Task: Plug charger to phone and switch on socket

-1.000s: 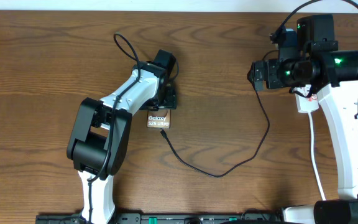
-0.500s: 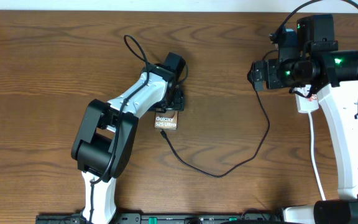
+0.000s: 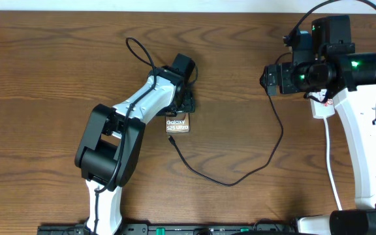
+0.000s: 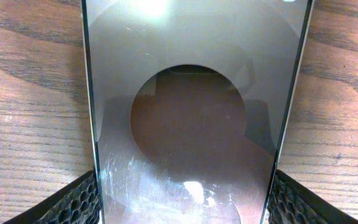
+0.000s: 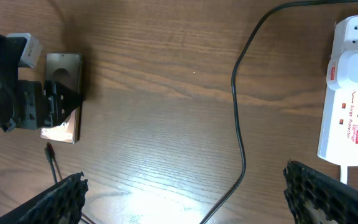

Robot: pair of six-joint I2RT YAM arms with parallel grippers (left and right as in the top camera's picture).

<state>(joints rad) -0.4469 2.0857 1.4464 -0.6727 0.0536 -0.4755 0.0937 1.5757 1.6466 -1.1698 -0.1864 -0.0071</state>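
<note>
Phone [image 3: 177,125] is clamped by its long edges in our left gripper [image 3: 185,104], which we judge steadies its port for the charger tip [image 3: 171,139] lying just beside it. Our right gripper [image 5: 185,186] hangs wide open and empty near the socket [image 5: 353,93].

Showing white shells between bulky black joints on the left arm [image 3: 136,101] and the right arm [image 3: 358,137]. Trailing thin black cables [image 3: 138,51] along both. Glowing with small green lights [image 3: 356,64] on the right. Ending in black honeycomb-textured fingers [image 5: 334,193].
</note>
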